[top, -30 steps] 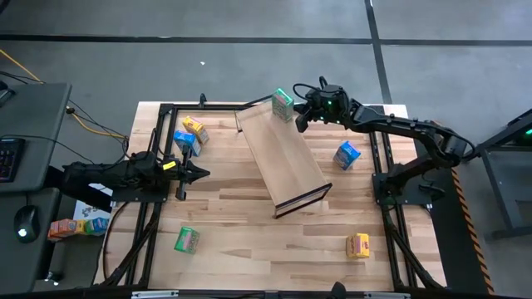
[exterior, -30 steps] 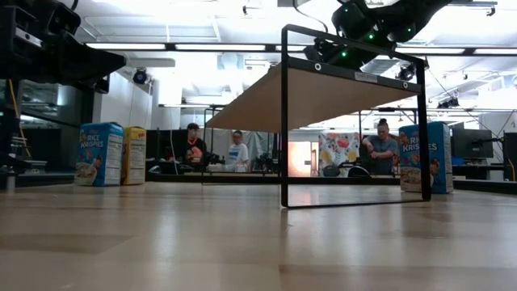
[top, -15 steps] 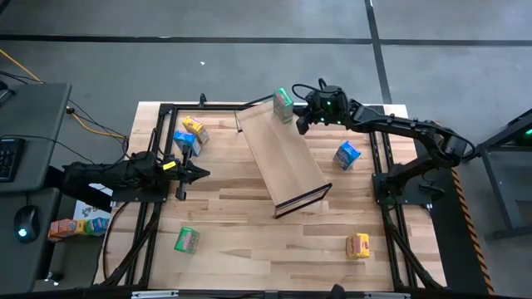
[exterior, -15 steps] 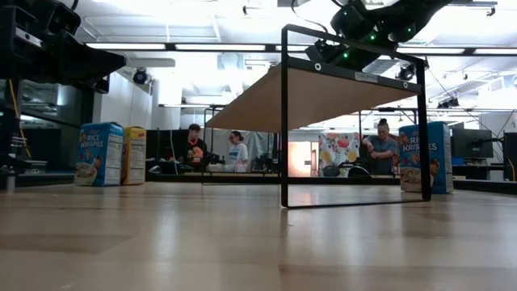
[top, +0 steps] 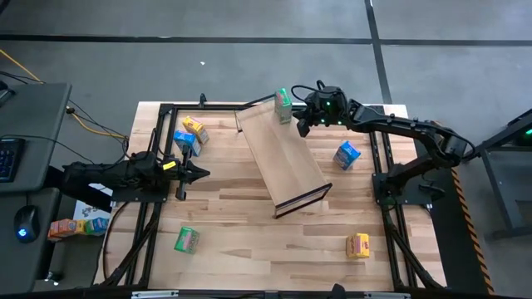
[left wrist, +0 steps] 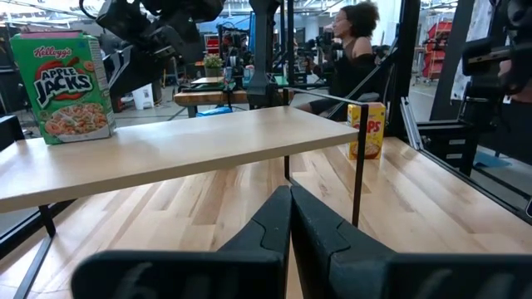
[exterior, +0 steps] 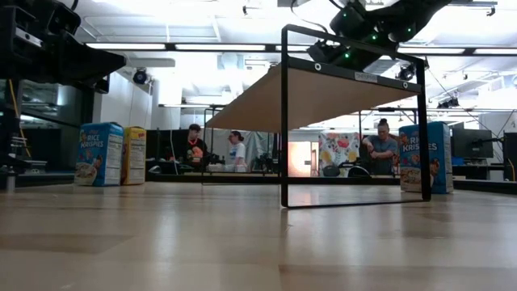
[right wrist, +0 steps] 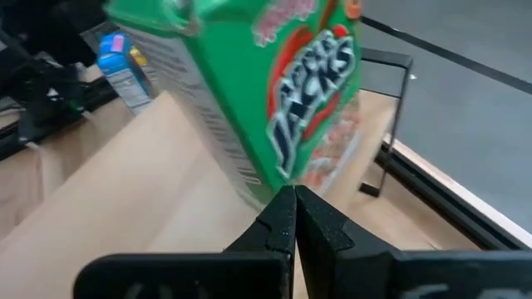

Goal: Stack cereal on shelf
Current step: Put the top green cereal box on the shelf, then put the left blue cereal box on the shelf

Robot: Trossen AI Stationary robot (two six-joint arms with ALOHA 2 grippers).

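A green Apple Jacks cereal box (top: 283,105) stands on the far end of the light-wood shelf (top: 283,158). The right gripper (top: 302,116) sits just beside it, fingers pressed together. The left gripper (top: 202,173) waits at the table's left, fingers closed on nothing.

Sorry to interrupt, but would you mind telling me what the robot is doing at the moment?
It is stacking small cereal boxes on the tilted wooden shelf. The right claw is at the shelf's far end beside a green Apple Jacks box standing on the board; its fingers look closed, apparently pushing rather than holding. The left claw waits shut over the table's left side. Five other boxes lie around the table.
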